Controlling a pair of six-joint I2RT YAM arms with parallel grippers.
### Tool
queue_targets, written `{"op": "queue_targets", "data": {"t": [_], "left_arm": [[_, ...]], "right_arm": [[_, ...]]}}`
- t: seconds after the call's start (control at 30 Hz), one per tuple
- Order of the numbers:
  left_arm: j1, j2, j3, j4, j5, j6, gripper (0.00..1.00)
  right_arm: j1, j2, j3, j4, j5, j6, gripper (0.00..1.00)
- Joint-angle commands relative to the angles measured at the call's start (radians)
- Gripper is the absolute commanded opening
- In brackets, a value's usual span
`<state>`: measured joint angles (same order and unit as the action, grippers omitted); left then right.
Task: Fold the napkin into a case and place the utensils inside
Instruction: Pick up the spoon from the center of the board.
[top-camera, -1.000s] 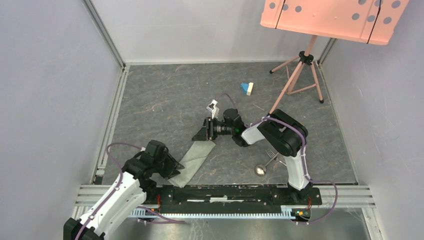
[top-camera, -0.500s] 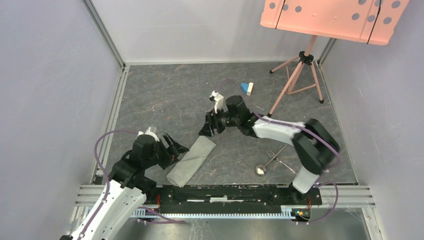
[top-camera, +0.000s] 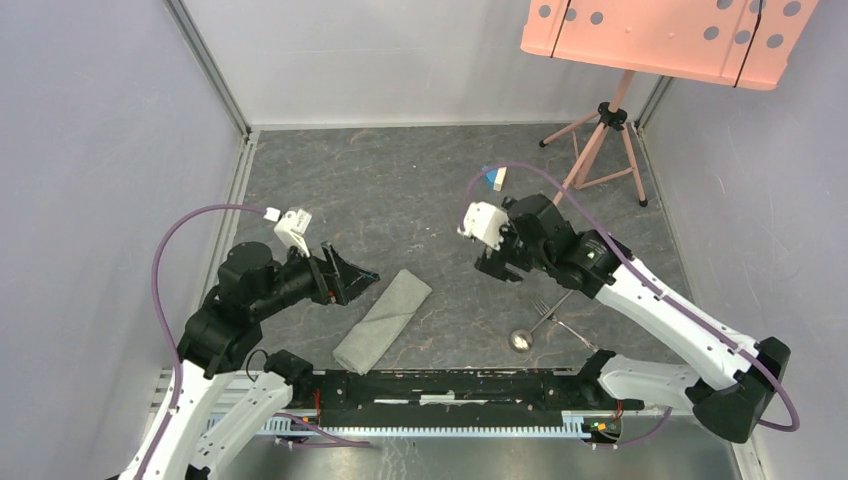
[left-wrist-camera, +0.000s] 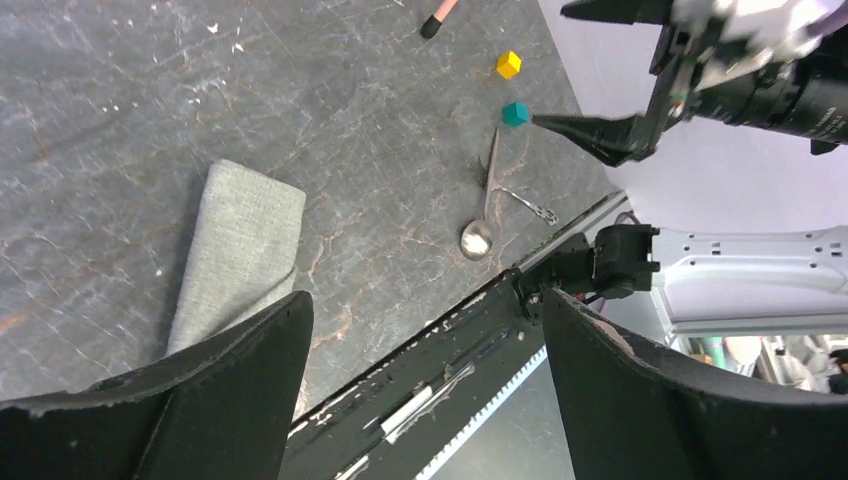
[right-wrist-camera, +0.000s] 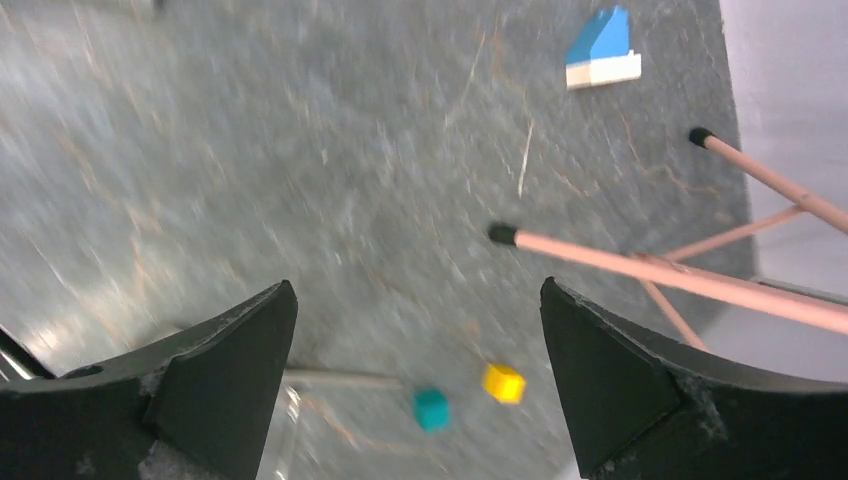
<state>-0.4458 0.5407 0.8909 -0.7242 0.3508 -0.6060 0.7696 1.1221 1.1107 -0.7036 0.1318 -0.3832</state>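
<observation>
- napkin (top-camera: 383, 322): plain light grey
- table (top-camera: 330, 190): dark grey, pale marbling
- spoon (left-wrist-camera: 477, 238): silver
- yellow cube (left-wrist-camera: 508, 64)
- teal cube (left-wrist-camera: 514, 113)
- block (right-wrist-camera: 602, 48): blue and white
- board (top-camera: 660, 35): salmon, grey dots

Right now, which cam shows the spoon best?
Left wrist: the spoon lies whole and sharp, bowl and handle both clear, with nothing covering it. Top external shows it small, both bowl and handle. Right wrist is blurred; a thin grey bar near the bottom edge may be a handle, but I cannot tell whose.
</observation>
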Motion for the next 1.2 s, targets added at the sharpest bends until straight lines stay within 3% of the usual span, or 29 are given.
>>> {"op": "queue_targets", "data": {"t": [0.0, 0.1, 0.23, 0.37, 0.53, 0.93, 1.07, 1.17], "left_arm": [[-0.002, -0.031, 0.065, 0.001, 0.034, 0.146, 0.91], [-0.001, -0.086, 0.057, 0.003, 0.026, 0.146, 0.93], [-0.002, -0.129, 0.031, 0.006, 0.031, 0.153, 0.94], [-0.001, -0.151, 0.029, -0.033, 0.006, 0.191, 0.95], [-0.001, -0.184, 0.002, -0.032, 0.002, 0.198, 0.96], [-0.001, -0.232, -0.036, -0.035, -0.023, 0.181, 0.99], [-0.001, -0.235, -0.034, -0.033, -0.013, 0.178, 0.99], [-0.001, -0.239, -0.03, -0.037, -0.013, 0.182, 0.99]], "right_arm": [[0.035, -0.044, -0.062, -0.294, 0.156, -0.371, 0.98], [0.052, -0.081, -0.243, -0.343, 0.258, -0.514, 0.98], [0.069, -0.085, -0.362, -0.339, 0.204, -0.586, 0.98], [0.072, -0.061, -0.38, -0.261, 0.142, -0.638, 0.98], [0.073, -0.015, -0.407, -0.223, -0.005, -0.791, 0.76], [0.072, 0.078, -0.469, -0.152, -0.207, -0.909, 0.77], [0.073, 0.111, -0.475, -0.143, -0.226, -0.914, 0.72], [0.073, 0.13, -0.49, -0.134, -0.217, -0.904, 0.62]]}}
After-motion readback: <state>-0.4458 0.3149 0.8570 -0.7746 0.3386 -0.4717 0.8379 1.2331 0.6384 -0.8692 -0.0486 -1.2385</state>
